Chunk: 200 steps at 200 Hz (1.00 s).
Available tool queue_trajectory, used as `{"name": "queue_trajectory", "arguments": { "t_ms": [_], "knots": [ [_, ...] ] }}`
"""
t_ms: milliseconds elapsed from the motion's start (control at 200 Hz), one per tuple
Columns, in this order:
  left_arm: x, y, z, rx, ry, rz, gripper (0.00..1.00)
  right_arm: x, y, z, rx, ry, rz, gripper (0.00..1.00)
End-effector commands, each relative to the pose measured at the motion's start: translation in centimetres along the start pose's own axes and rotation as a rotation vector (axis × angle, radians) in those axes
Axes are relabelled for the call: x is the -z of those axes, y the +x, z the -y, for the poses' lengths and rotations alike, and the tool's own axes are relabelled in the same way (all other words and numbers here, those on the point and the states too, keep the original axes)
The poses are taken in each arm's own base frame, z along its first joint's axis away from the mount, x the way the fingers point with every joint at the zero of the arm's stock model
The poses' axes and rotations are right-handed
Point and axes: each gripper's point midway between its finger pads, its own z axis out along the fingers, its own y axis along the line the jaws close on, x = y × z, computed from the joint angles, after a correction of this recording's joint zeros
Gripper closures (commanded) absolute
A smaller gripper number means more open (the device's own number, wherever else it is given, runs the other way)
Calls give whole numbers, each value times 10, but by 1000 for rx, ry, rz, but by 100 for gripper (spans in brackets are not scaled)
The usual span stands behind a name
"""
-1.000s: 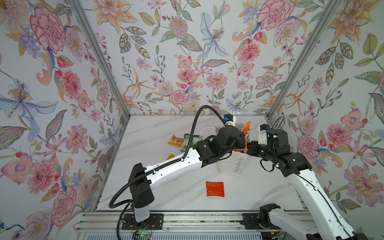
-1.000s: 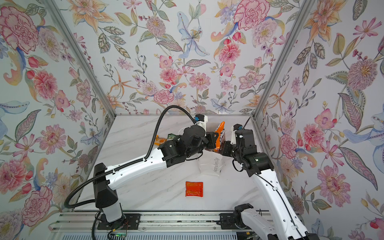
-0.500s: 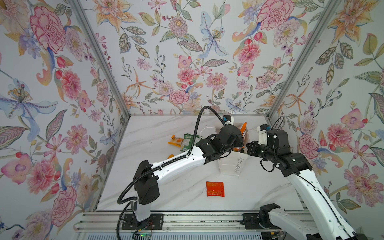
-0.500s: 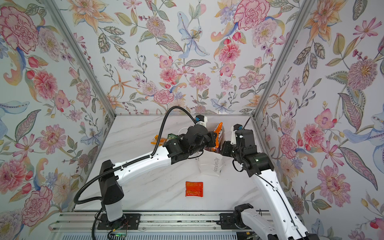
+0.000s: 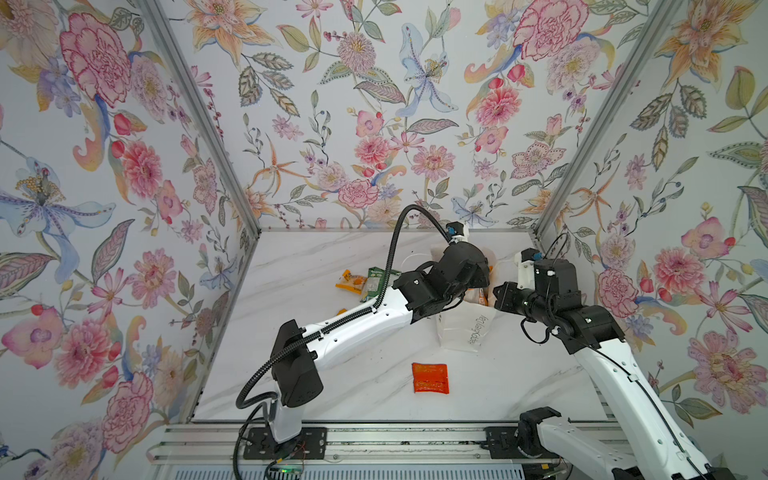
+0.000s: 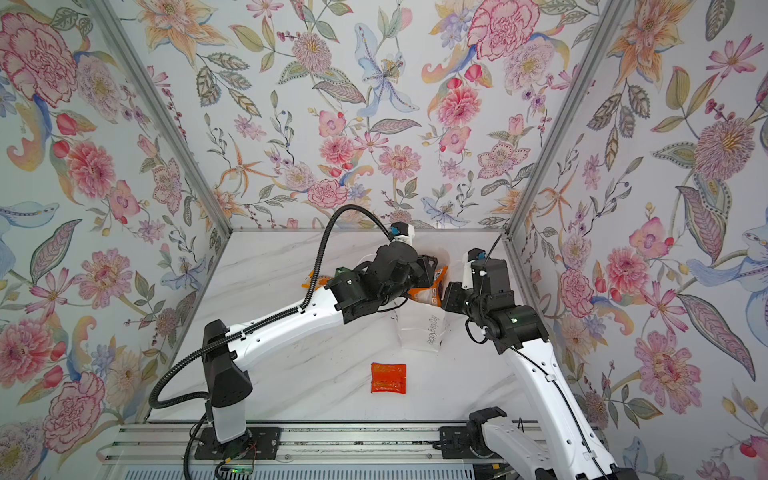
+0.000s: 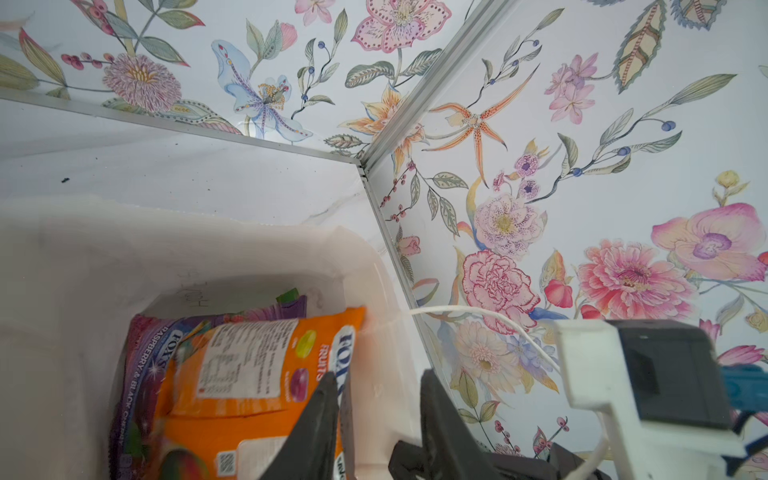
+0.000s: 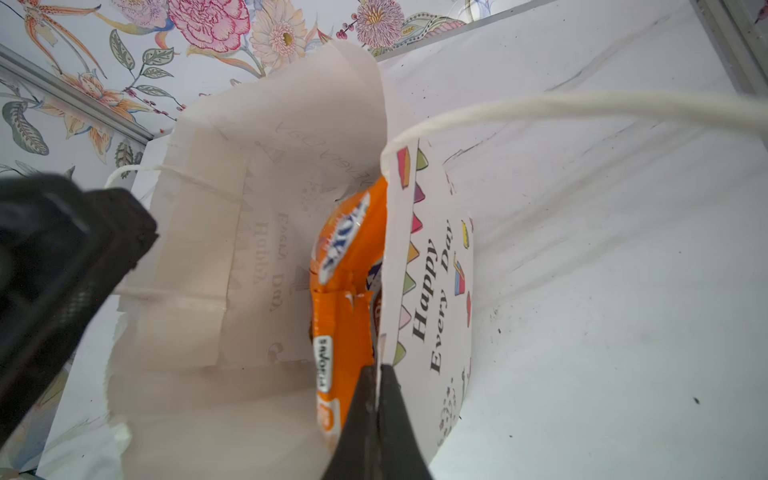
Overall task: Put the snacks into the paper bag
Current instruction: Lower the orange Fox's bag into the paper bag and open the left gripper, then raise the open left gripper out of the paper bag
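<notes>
FOX'S packet inside paper bag

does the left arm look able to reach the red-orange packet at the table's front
Likely yes: the red-orange packet lies alone, uncovered, with bare table around it; the left gripper is open.

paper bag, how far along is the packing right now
Done: a purple packet and an orange packet sit in the paper bag. In hand: the right gripper pinches the bag's front wall, and the left gripper is open beside the orange packet. Left: a red packet, a green packet and an orange sachet lie on the table.
</notes>
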Motion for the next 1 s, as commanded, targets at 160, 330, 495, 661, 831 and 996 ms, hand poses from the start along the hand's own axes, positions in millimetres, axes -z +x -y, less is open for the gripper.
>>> {"name": "queue_trajectory", "arguments": {
  "t_ms": [160,330,495,661,831,996],
  "knots": [
    [27,-34,-19,-92,-133,73,52,9,-7,-3,10,-16,45,100],
    [45,-52,-52,-208,-314,92,44,11,-8,-3,7,-17,51,100],
    [44,-57,-100,-266,-441,8,39,10,-7,-2,8,-15,48,100],
    [30,-46,-128,-274,-470,-92,31,8,-7,-1,4,-14,42,100],
    [10,-30,-135,-281,-450,-166,28,8,-6,-2,5,-15,40,100],
    [-10,-14,-123,-259,-336,-225,28,7,-6,-2,6,-16,36,100]
  ]
}}
